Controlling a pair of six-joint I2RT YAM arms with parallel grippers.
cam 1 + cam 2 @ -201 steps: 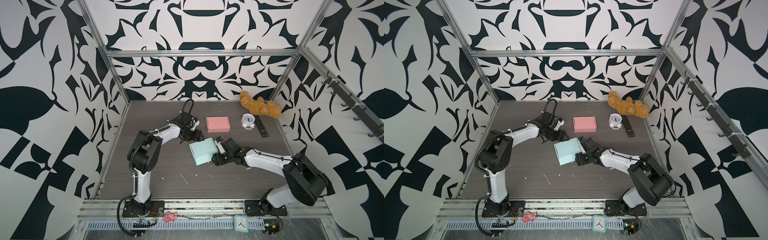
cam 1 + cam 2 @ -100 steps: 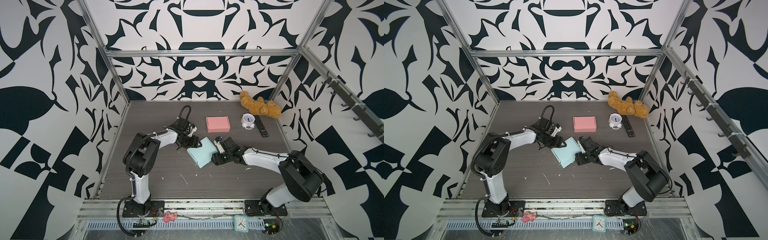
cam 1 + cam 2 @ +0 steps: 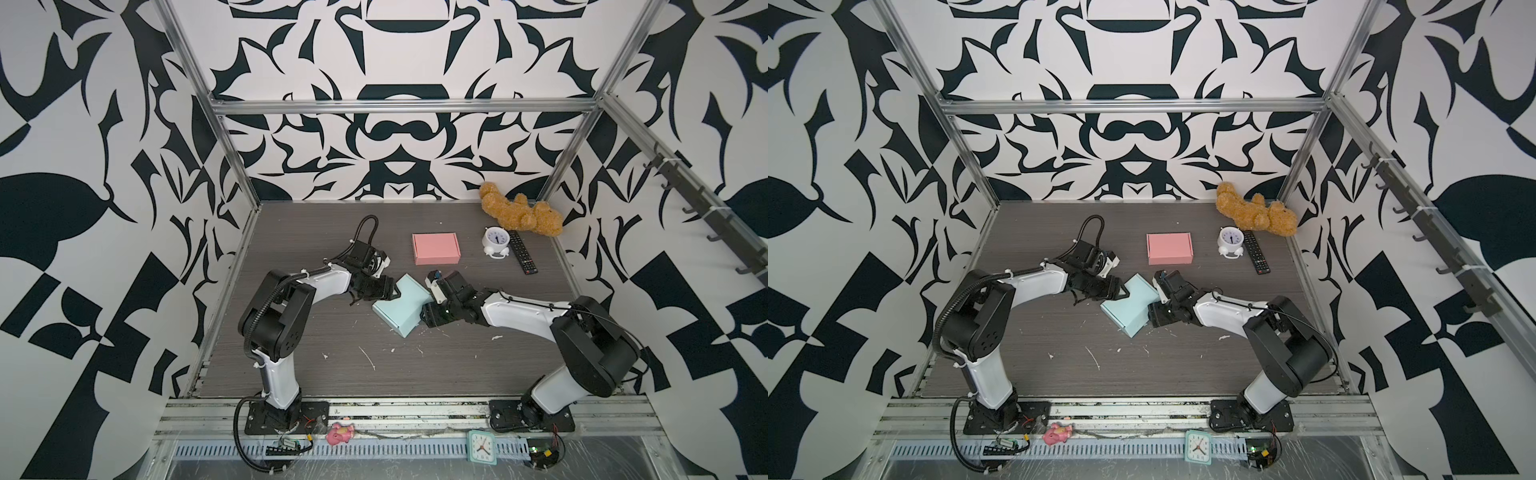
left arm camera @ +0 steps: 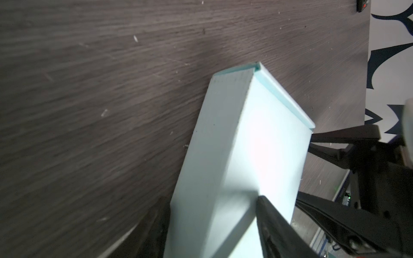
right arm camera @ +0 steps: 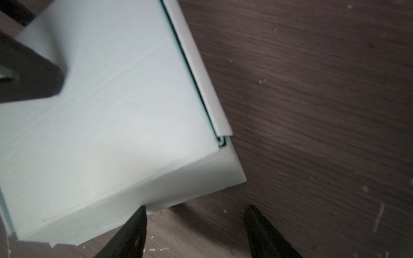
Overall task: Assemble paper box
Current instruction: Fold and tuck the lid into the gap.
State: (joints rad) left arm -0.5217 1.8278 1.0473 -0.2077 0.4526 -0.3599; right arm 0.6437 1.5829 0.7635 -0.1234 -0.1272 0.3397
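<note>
The light blue paper box lies closed and turned diagonally in the middle of the table. My left gripper is at its far left corner. In the left wrist view the box fills the gap of the left gripper, one finger on its top face and one along its side. My right gripper is low at the box's right edge. In the right wrist view the right gripper is open over bare table, one fingertip touching the side of the box.
A closed pink box sits behind the blue one. Farther right stand a white alarm clock, a black remote and a brown teddy bear in the back corner. Paper scraps litter the front of the table.
My left gripper came down from behind onto the blue box's corner and closed on it. The box has turned to a diagonal and shifted slightly. The right gripper stayed at its right edge.
</note>
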